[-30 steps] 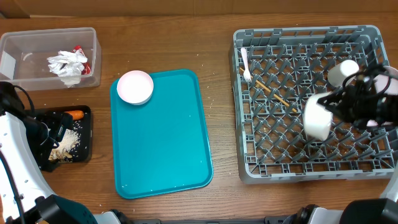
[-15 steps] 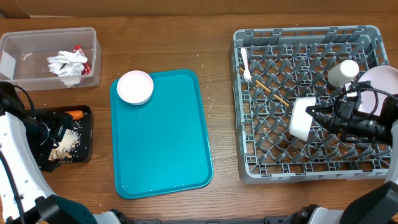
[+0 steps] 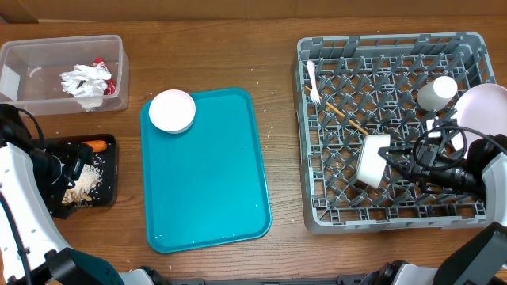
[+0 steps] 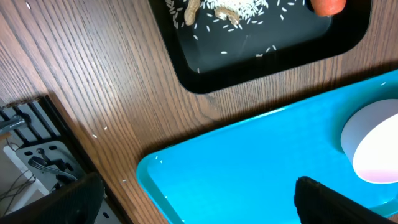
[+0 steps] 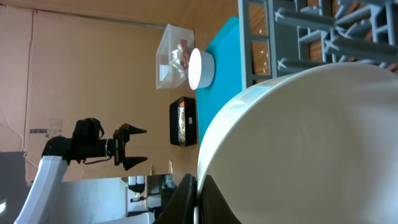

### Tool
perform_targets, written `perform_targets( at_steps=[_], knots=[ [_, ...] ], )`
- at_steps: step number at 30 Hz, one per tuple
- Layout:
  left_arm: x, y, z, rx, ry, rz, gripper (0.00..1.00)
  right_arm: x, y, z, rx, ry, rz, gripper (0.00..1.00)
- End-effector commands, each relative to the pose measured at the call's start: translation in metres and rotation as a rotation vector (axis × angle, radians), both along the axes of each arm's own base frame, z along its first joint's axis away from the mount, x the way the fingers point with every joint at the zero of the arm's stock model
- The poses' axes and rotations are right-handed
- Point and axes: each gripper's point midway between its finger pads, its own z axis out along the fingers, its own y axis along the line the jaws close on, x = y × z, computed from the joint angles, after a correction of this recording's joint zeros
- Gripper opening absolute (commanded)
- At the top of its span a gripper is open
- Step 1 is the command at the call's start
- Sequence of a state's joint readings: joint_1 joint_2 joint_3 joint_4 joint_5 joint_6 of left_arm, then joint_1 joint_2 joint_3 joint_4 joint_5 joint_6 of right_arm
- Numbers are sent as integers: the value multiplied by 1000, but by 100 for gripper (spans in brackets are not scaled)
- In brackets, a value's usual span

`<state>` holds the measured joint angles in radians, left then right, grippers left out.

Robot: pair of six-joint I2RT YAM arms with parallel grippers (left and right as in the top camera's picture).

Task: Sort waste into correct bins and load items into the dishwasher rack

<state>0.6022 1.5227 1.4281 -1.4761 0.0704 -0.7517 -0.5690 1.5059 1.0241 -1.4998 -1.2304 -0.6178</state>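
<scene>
Right tool grips tilted bowl over dishwasher rack

Overhead looks straight down. Left wrist hangs above the black food tray beside the teal tray; right wrist faces nine o'clock toward it.

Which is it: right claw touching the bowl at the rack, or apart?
Touching. Right wrist view shows the right claw shut on the rim of the white bowl, dark fingers pinching its edge.

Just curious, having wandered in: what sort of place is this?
Probably a robot test bench staging kitchen cleanup, not a real kitchen: a large grey plastic dishwasher rack and a flat teal serving tray sit on a wooden table.
</scene>
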Motion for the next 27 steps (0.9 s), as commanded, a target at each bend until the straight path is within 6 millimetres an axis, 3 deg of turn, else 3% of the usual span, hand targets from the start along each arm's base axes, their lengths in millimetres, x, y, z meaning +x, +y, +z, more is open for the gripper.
perform_targets(
  at_steps=[1,6,20,23,27],
  knots=[
    [-1,0,-1,1,4,-16,100,1,1,5,5,-46,-6,4],
    [-1,0,-1,1,4,-15,100,3,-7,3,-12,-40,-27,5],
    [-1,0,-1,1,4,-15,100,6,-54,-14,-228,236,-148,7],
    [0,0,-1,1,3,-15,100,9,-70,-14,-308,309,-202,7],
    [-1,0,-1,1,4,-15,100,10,-107,-10,-479,441,-337,8]
  ],
)
